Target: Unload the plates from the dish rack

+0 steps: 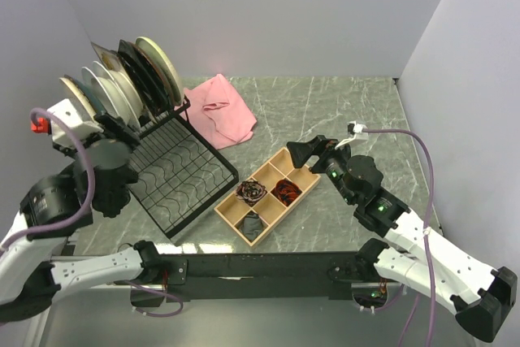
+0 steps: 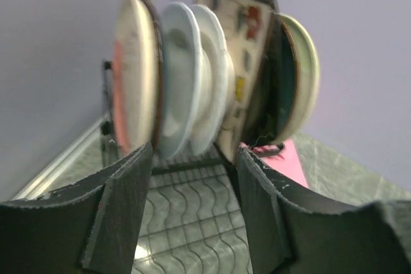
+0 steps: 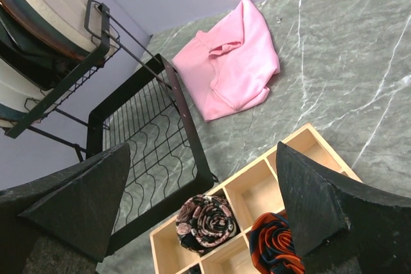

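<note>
The dish rack at the left of the frame holds the plates standing on edge in a row at its upper-left end. The wooden tray at centre holds a dark floral roll, a red-orange roll and a grey item too dim to identify, with a pink cloth lying above it. The left gripper points at the blurred plates with its fingers apart and nothing between them, though from above the arm hides their lower edges; the right gripper hangs spread wide over the tray.
</note>
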